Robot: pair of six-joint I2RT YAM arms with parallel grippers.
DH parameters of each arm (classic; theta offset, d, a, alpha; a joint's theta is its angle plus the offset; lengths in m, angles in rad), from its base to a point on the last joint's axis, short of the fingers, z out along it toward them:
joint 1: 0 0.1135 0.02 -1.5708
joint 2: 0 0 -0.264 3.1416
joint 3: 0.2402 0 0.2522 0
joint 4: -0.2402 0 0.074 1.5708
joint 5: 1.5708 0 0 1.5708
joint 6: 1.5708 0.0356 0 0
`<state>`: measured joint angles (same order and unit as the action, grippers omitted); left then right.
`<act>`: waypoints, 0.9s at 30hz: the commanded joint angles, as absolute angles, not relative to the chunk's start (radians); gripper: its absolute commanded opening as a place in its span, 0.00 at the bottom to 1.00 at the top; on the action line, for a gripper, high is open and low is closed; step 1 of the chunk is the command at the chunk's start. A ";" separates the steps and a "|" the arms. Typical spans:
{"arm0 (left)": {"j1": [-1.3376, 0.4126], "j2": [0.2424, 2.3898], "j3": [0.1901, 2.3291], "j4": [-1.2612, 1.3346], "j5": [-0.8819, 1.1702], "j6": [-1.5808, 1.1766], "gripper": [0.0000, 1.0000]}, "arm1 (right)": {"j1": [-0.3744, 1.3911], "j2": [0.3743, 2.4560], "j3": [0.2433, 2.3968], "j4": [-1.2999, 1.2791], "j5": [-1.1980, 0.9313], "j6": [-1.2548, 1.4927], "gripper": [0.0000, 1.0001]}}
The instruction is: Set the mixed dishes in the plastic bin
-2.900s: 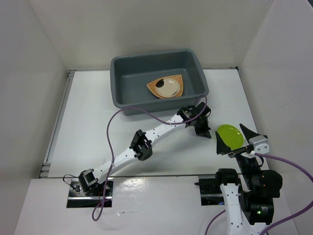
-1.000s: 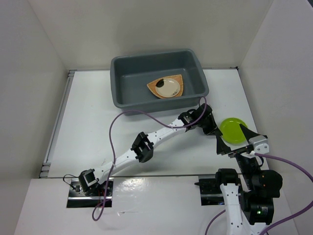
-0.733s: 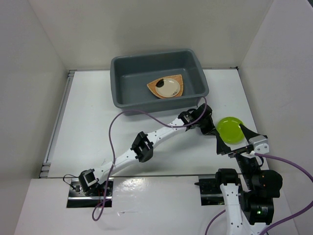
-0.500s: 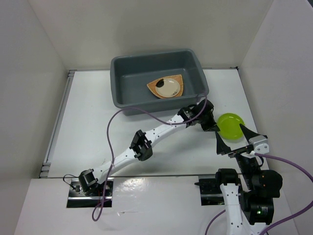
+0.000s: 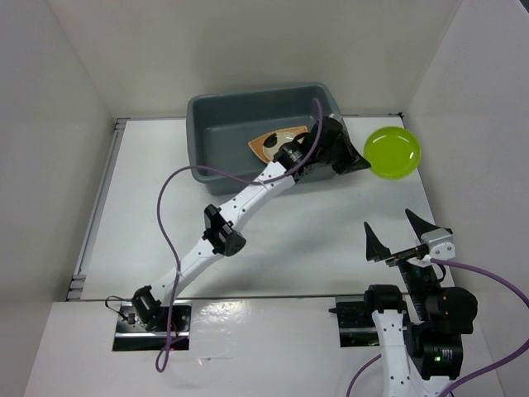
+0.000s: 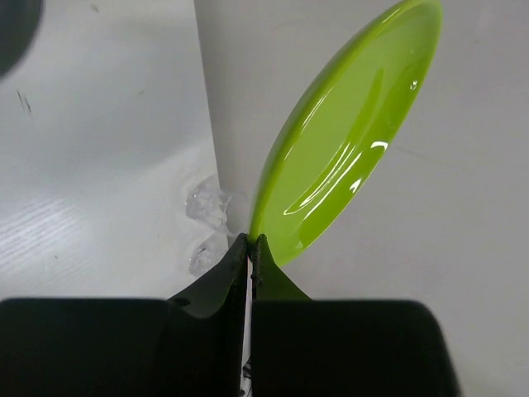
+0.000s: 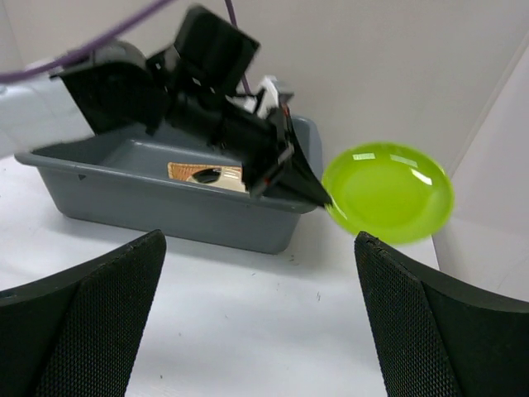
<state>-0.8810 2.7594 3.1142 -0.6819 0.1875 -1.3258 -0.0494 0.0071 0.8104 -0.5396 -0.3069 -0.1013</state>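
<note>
My left gripper (image 5: pixel 360 165) is shut on the rim of the lime-green round plate (image 5: pixel 392 153) and holds it in the air just right of the dark grey plastic bin (image 5: pixel 207 169). The wrist view shows the jaws pinching the plate's edge (image 6: pixel 250 241); the plate (image 6: pixel 347 132) stands tilted. The orange-tan woven plate (image 5: pixel 266 145) with the cream round plate on it lies inside the bin, partly hidden by the arm. My right gripper (image 5: pixel 398 240) is open and empty near the front right, and sees the green plate (image 7: pixel 388 192) and the bin (image 7: pixel 190 217). The clear glass piece is in the left wrist view.
White walls enclose the table on three sides; the right wall stands close behind the lifted plate. The left arm's purple cable (image 5: pixel 178 178) loops over the table in front of the bin.
My left gripper took hold of the green plate on the table near the right gripper, then lifted it up and back to beside the bin's right end. The right arm has not moved.
</note>
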 commanded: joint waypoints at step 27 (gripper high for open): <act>-0.394 2.713 3.131 -1.040 0.313 -1.109 0.00 | -0.103 -0.061 0.792 -0.495 -0.307 -0.094 0.99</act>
<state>-0.4133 2.6511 3.1138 -1.0397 0.2348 -1.1278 -0.0868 0.0071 0.8055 -0.5373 -0.3069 -0.1013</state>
